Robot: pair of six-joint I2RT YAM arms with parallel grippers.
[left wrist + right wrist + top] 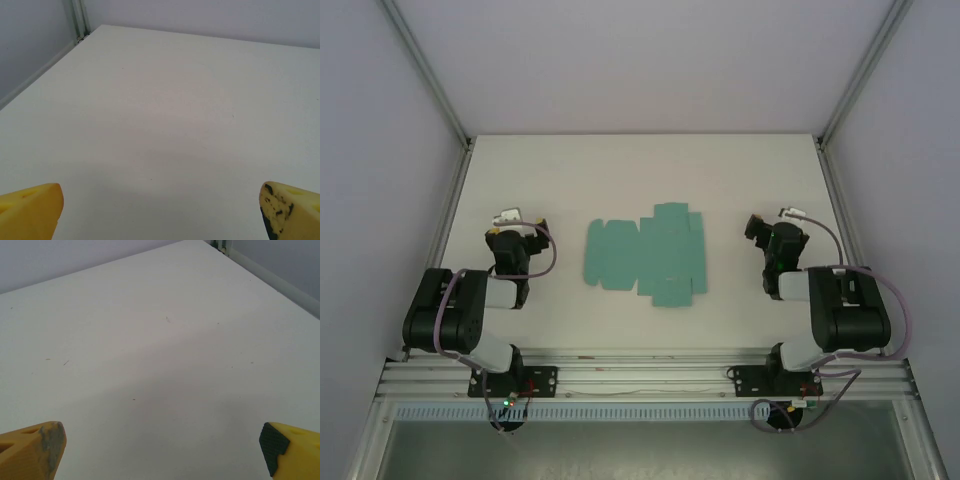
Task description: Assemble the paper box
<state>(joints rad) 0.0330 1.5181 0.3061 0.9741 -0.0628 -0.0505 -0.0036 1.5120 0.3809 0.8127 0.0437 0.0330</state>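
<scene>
The paper box [648, 256] lies as a flat teal-green die-cut sheet with flaps and creases in the middle of the white table [640, 175]. My left gripper [508, 222] sits folded back to the sheet's left, well apart from it. In the left wrist view its yellow fingertips [31, 210] stand wide apart over bare table; the left gripper [160, 212] is open and empty. To the sheet's right my right gripper [760, 228] rests, also apart from it. Bare table lies between its yellow fingertips [32, 450], so the right gripper [161, 450] is open and holds nothing.
Grey walls enclose the table on the left, back and right, with metal posts [430, 85] at the corners. An aluminium rail [640, 375] carrying both arm bases runs along the near edge. Bare tabletop stretches behind the sheet.
</scene>
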